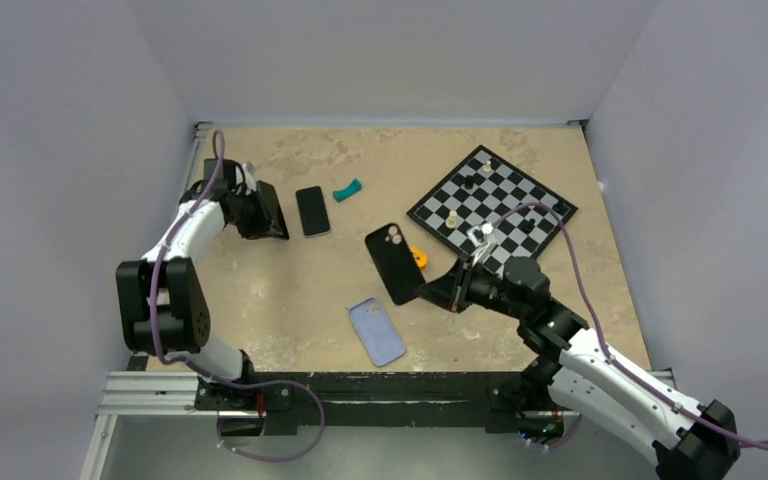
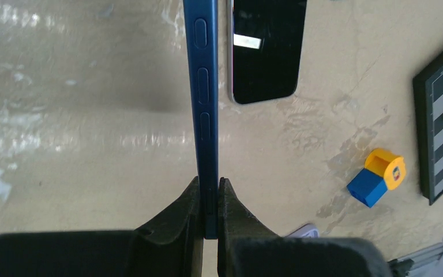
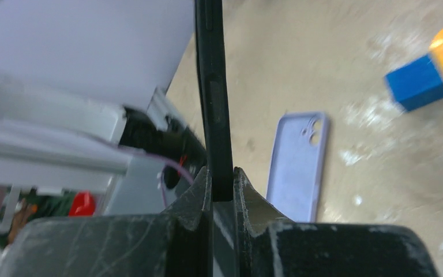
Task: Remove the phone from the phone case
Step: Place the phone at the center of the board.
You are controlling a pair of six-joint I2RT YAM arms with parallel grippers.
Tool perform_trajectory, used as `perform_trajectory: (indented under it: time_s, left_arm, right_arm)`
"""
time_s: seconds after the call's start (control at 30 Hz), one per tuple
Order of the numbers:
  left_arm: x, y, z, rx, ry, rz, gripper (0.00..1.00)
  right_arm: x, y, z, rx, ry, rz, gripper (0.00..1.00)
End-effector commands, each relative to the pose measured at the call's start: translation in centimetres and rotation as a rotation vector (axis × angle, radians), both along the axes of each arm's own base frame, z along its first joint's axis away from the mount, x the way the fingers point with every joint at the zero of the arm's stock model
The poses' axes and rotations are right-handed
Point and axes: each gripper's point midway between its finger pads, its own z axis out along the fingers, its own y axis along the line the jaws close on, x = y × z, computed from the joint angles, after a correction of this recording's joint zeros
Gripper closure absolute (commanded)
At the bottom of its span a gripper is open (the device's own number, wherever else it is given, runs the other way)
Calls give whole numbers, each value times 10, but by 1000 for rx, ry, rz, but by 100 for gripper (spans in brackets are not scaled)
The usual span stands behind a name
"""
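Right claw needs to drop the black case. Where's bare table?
Widest bare patch: near-left table, between the left arm and the lilac case. Also the far strip beyond the flat phone and teal piece. Crowded: centre around the orange-blue block and chessboard.

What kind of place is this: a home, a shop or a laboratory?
Probably a robotics laboratory cell: plain grey partition walls enclose the beige stone-patterned table, two white robot arms stand on a silver aluminium rail, and unrelated props such as a black-and-white chessboard lie about.
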Motion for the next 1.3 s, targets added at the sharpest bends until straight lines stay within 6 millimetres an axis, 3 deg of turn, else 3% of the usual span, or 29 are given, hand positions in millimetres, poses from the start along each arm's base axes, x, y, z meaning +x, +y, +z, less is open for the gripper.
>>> perform_trajectory:
  time_s: [0.0, 0.23, 0.57, 1.0, 1.17, 1.27]
  left_arm:
    - [36, -21, 9, -203, -55, -112, 100]
    - [45, -13, -22, -275, 13, -84, 100]
    - [45, -17, -39, -329, 73, -61, 97]
    - [50, 6, -48, -236, 115, -2, 70]
    - [49, 16, -39, -167, 99, 28, 53]
    - [49, 20, -29, -130, 85, 46, 49]
  right_arm:
    - [-42, 24, -7, 100, 62, 151, 100]
    - [-65, 43, -20, 141, 149, 223, 100]
    - [-76, 51, -39, 117, 269, 227, 100]
    - [-102, 70, -81, 3, 434, 288, 100]
    - [-102, 67, -96, -28, 515, 226, 100]
    - [-100, 62, -103, -20, 550, 178, 100]
